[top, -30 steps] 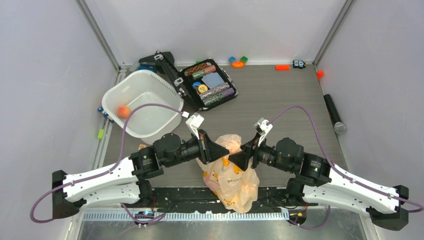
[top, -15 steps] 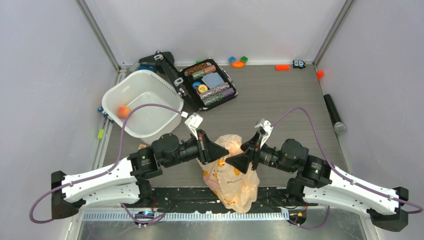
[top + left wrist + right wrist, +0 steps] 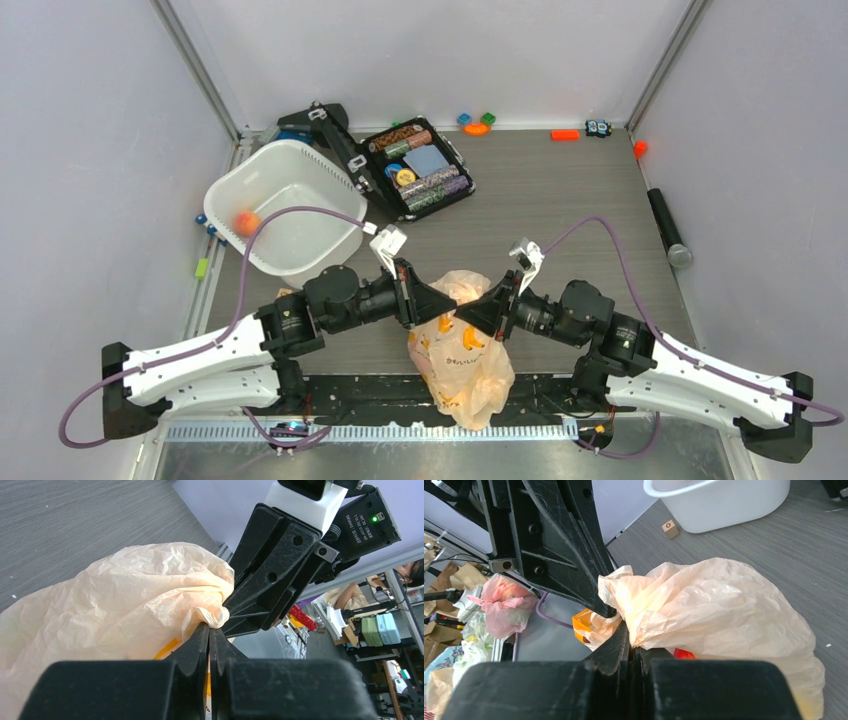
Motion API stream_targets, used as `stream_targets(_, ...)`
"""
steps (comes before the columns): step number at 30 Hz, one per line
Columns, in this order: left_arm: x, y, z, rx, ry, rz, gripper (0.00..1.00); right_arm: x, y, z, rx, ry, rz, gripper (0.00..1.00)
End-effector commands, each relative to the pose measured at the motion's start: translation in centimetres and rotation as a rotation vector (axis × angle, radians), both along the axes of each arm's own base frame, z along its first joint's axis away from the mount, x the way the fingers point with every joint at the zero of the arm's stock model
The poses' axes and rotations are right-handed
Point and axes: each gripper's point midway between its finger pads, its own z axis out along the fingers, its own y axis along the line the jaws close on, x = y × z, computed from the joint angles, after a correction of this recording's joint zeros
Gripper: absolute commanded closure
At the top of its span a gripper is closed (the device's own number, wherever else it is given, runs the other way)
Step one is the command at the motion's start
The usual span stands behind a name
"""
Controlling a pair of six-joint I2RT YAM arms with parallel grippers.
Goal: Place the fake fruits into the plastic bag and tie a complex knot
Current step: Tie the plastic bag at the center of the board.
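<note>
The peach plastic bag [image 3: 462,352] with yellow-orange marks sits bulging between the two arms at the table's near edge. My left gripper [image 3: 443,307] is shut on a gathered fold of the bag [image 3: 125,595] at its top. My right gripper [image 3: 468,318] meets it tip to tip and is shut on the bag's film [image 3: 714,605] too. A bit of red fruit [image 3: 684,653] shows through the film beside my right fingers. One small orange fruit [image 3: 245,222] lies in the white tub. The other fruits are hidden inside the bag.
A white tub [image 3: 300,170] stands at the back left, with an open black case of chips [image 3: 418,168] beside it. Small toy blocks [image 3: 476,124] lie along the back wall. A black cylinder [image 3: 668,228] lies at the right edge. A small wooden cube [image 3: 669,526] sits near the tub.
My right gripper has shut on the bag's top and moved slightly left toward the left gripper. The bag has been drawn in a little. The left gripper keeps its grip.
</note>
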Motion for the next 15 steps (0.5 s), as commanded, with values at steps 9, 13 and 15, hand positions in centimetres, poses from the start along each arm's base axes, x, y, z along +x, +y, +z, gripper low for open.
stream_targets(9,1.6,4.6,2.1,0.097,-0.066,0.158,0.3,2.0,-0.9,0.7,0.109,0.037,-0.149,0.95)
stream_targets(13,1.8,5.2,-0.1,0.158,0.027,0.2,0.29,2.4,-1.0,1.0,0.107,0.023,-0.167,0.95)
stream_targets(15,1.4,4.7,-1.2,0.165,0.077,0.183,0.31,2.5,-1.0,0.4,0.081,0.029,-0.172,0.95)
